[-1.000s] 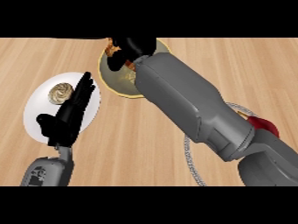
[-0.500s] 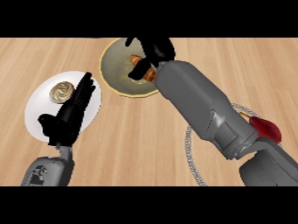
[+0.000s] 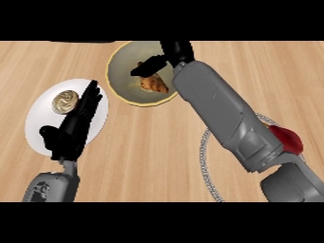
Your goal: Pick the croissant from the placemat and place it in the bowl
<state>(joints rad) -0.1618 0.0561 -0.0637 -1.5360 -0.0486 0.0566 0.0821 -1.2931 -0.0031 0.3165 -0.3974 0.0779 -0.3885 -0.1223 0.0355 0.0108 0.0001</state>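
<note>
The golden-brown croissant (image 3: 154, 85) lies inside the yellow-rimmed bowl (image 3: 122, 85) at the top centre of the counter. My right hand (image 3: 173, 53) hovers over the bowl's far side. Its fingers are relaxed, its thumb points left just above the croissant, and it holds nothing. The right forearm runs diagonally down to the lower right and covers much of the round placemat (image 3: 204, 148), of which only the beaded rim shows. My left hand (image 3: 71, 129) rests open at the left, fingers up, over a white plate (image 3: 39, 118).
On the white plate sits a round swirled pastry (image 3: 65, 101), just left of the left hand's fingertips. A red object (image 3: 288, 139) lies by the right forearm on the placemat's right side. Bare wooden counter (image 3: 143, 152) stretches between the two arms.
The croissant has left the right hand's fingers and now lies lower, on the bowl's floor. The right hand has opened above it. The left hand has stayed put.
</note>
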